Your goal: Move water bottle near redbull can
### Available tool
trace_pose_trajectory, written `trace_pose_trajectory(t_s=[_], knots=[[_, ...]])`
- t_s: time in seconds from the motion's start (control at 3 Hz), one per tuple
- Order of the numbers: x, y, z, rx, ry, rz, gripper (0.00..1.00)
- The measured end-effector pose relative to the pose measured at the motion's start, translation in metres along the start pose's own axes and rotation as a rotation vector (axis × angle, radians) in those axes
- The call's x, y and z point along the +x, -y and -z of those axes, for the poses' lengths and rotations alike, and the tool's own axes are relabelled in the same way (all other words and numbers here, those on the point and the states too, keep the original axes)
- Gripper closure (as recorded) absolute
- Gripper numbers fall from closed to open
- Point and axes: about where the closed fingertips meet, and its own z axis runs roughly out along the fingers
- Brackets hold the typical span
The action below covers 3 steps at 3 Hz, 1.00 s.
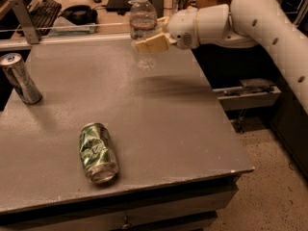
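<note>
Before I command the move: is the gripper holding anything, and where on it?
Yes. The gripper is shut on the water bottle, clamping the lower half of its body; the bottle stands upright.
</note>
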Motion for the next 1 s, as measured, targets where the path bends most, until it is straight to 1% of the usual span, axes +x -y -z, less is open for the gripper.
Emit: trace_pose_trajectory(t_s=[0.33, 0.67, 1.0], knots=[[-0.002, -0.001, -0.063, -0.068, 0.048, 0.017, 1.00], [-0.001, -0.011, -0.127, -0.134, 0.112, -0.003, 1.00], [-0.007, -0.037, -0.177, -0.198, 0.151, -0.040, 1.00]])
